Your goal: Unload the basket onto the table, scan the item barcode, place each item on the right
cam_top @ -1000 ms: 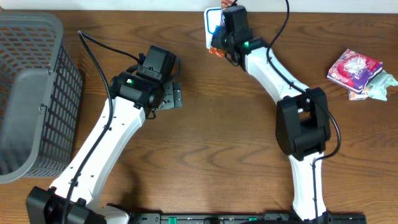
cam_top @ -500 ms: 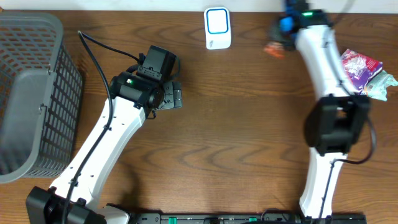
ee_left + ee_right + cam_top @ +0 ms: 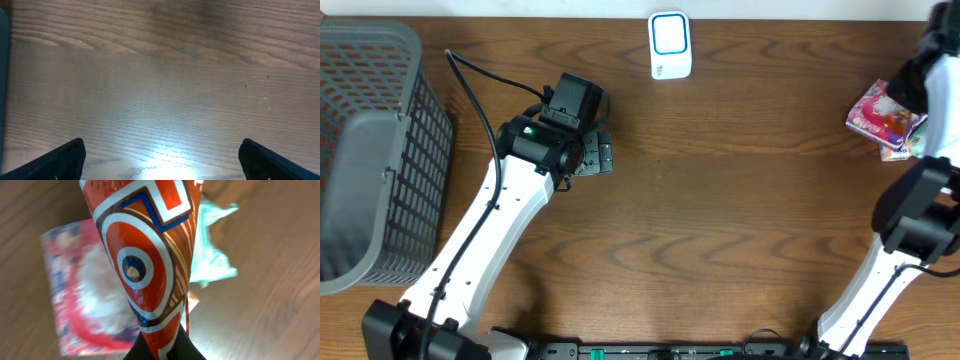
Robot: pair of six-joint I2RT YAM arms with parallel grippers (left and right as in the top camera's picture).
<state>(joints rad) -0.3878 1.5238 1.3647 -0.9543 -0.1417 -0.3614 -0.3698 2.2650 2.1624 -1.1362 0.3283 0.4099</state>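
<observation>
At far left of the table [image 3: 720,210] sits a grey basket [image 3: 432,130], not involved.

Left gripper [image 3: 598,158]: jaws spread wide, fingers [image 3: 70,157] empty, hovering over bare wood. Idle; best left parked.

Top centre: white scanner [image 3: 670,45] with a blue-framed window, lying flat, nothing over it.

Far right: pile of two packets, pink packet [image 3: 885,108] with teal packet [image 3: 215,255] just beside it.

Right gripper [image 3: 162,349]: clamped on the lower end of an orange-red packet [image 3: 145,265], which hangs above the pile, well apart from the scanner. This is the task's item.

Judgement on the step:
- No barcode shows on the printed face toward the wrist camera; it probably lies on the far side or the seam, so that side had to meet the window.
- Foil looks glossy and soft. Lay it down with the packets at far right.
- Keep the pinch firm, low on the packet.
- Travel above table level to avoid dragging the pile.
</observation>
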